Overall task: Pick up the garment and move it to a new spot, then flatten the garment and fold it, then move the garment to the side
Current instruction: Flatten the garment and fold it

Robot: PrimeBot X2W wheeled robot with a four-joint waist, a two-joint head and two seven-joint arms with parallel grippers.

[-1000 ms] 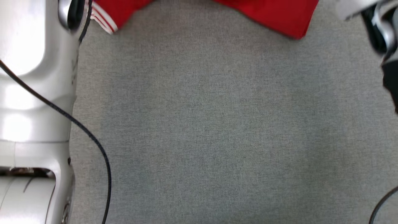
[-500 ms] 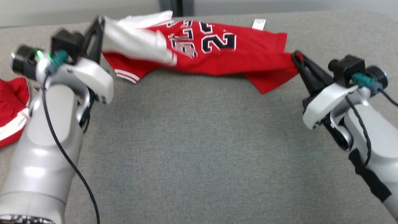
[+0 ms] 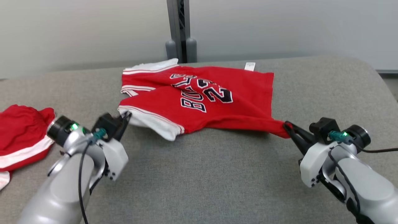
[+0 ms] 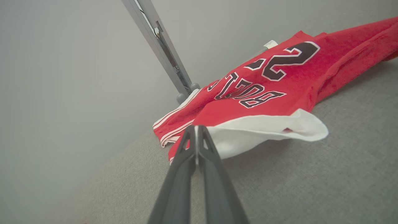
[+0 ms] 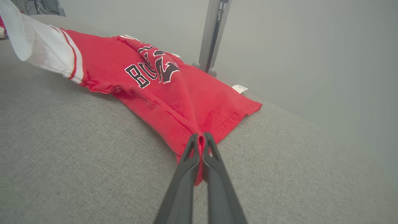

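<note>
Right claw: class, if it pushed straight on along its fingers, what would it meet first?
The red jersey: the right claw is shut on its corner, and bunched fabric lies directly ahead. Past that, perhaps the grey post; depth is unclear.

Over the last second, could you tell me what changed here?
The jersey has settled and spread onto the table, its print now uncovered. The head camera tilted up. The left gripper and right gripper stay shut on its corners; the red shorts lie unmoved.

Left arm [image 3: 62, 186] enters at the lower left of the head view, right arm [image 3: 367, 189] at the lower right, forearms angled inward. Left gripper [image 3: 127, 114] and right gripper [image 3: 286, 124], fingers pressed together, each pinch the garment [image 3: 217, 105].
</note>
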